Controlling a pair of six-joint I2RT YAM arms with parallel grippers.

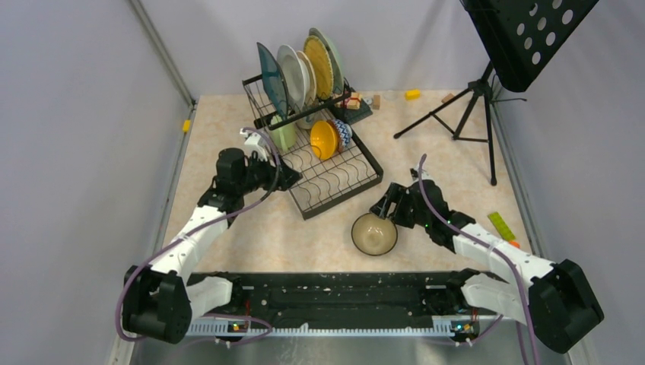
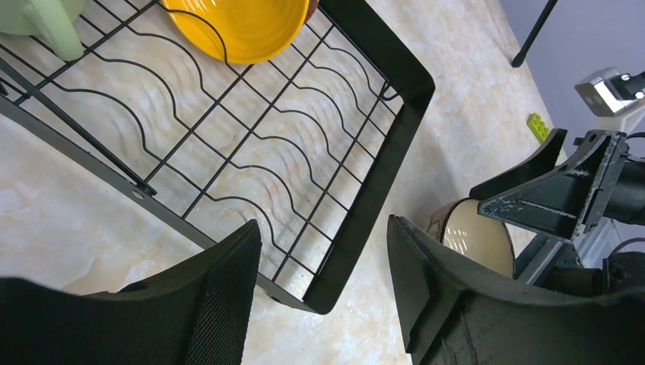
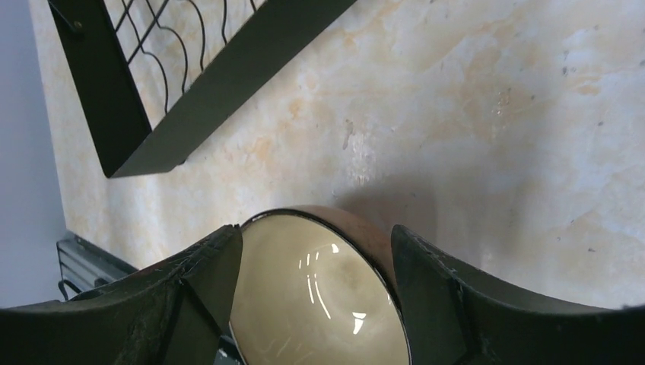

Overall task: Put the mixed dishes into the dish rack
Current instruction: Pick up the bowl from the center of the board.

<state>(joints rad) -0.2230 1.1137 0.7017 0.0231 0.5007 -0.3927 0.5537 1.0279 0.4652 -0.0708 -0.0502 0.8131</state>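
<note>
Where grey walls (image 1: 76,114) close in, marbled beige tabletop (image 1: 304,243), black dish rack (image 1: 342,197)

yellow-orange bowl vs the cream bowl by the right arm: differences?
Place: the glossy yellow-orange bowl is in the lower tray of the black wire dish rack; the glossy cream bowl sits on the marbled table, just off the rack's near corner.
Pose: the yellow-orange bowl stands on edge, its mouth facing sideways; the cream bowl rests upright, mouth up.
Colour: bright yellow-orange versus pale cream inside, tan outside.
Shared: both are round, glossy and look similar in size.
</note>
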